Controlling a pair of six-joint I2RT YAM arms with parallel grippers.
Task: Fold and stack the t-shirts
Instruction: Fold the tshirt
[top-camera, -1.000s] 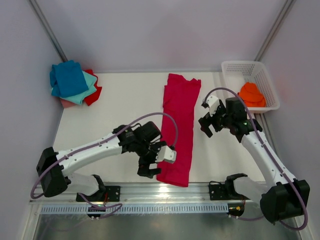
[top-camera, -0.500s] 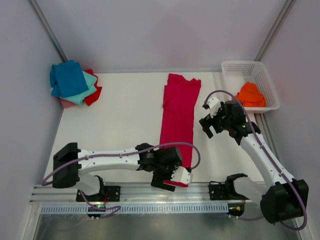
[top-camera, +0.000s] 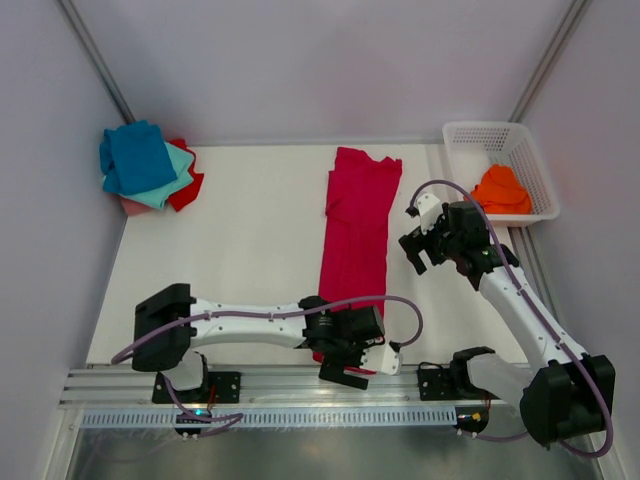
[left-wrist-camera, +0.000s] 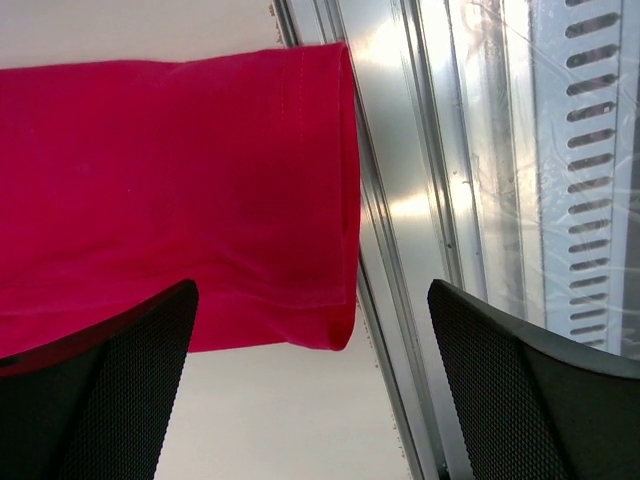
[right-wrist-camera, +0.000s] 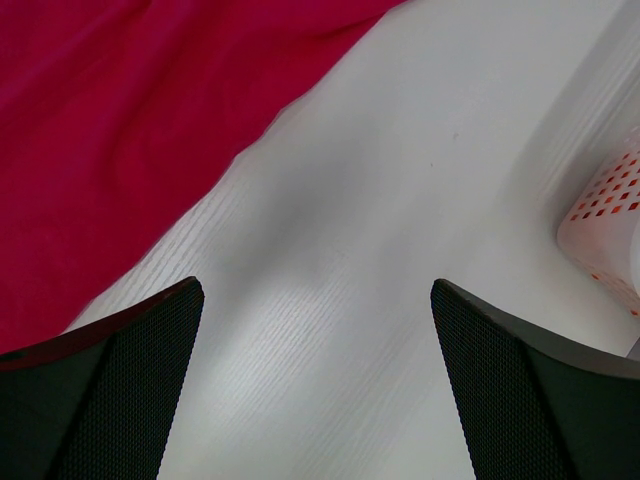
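Table (top-camera: 250, 240): left hand (top-camera: 350, 372) hides crimson t-shirt (top-camera: 356, 225) hem.

White tabletop (top-camera: 250, 240) fills centre of frame. White lattice basket (top-camera: 462, 158) at upper right, on the tabletop's far right corner. Bare metal rail (top-camera: 290, 384) runs along bottom edge; slotted strip (top-camera: 300, 417) just below it. Grey pole (top-camera: 95, 60) slants across upper left.
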